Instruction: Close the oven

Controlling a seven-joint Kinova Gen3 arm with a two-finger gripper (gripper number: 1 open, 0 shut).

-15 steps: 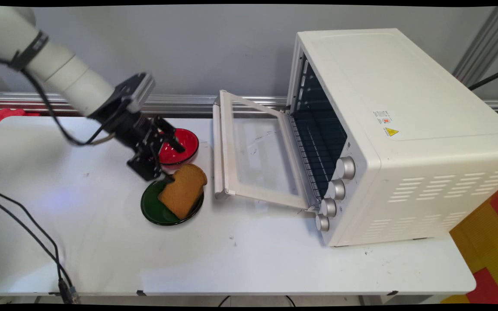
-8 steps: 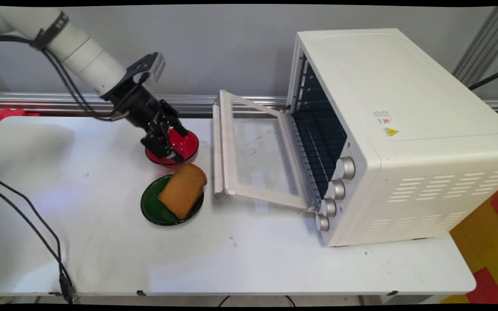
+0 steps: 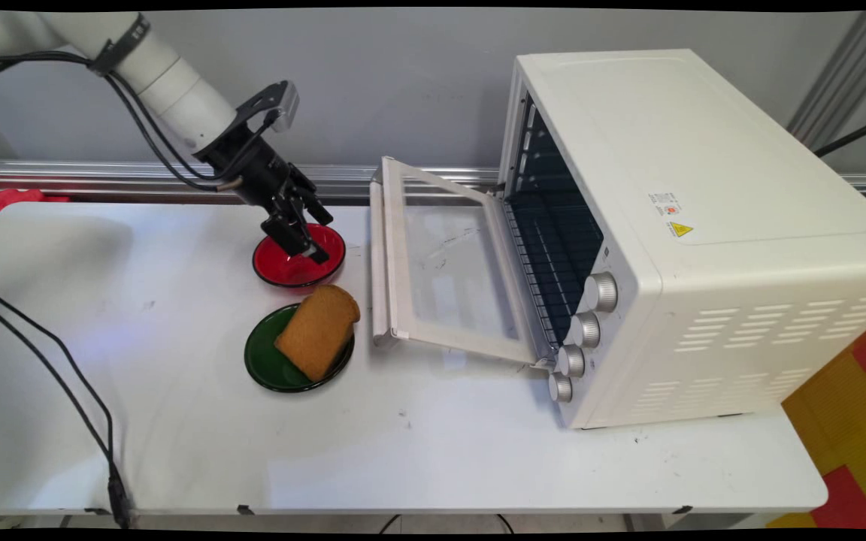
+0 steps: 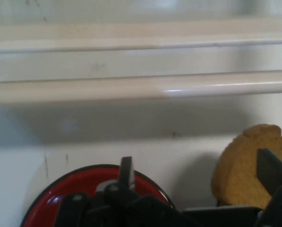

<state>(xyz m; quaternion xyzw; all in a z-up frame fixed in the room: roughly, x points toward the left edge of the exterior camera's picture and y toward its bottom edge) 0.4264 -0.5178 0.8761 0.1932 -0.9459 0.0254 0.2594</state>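
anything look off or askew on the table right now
The toast lies crooked on the green plate, its rounded end overhanging the rim toward the oven door, which hangs open. The red plate under the gripper sits flat. Nothing is spilled.

Glossy red dish (image 3: 298,261) & green dish (image 3: 275,364), rough-crumbed toast (image 3: 318,331), glass oven door (image 3: 448,274), metal knobs (image 3: 601,291).

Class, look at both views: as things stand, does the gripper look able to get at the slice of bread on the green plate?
Probably yes. The gripper hangs over the red plate, and the bread lies uncovered on the green plate just beside it. Nothing stands between them, and the oven door is off to the side.
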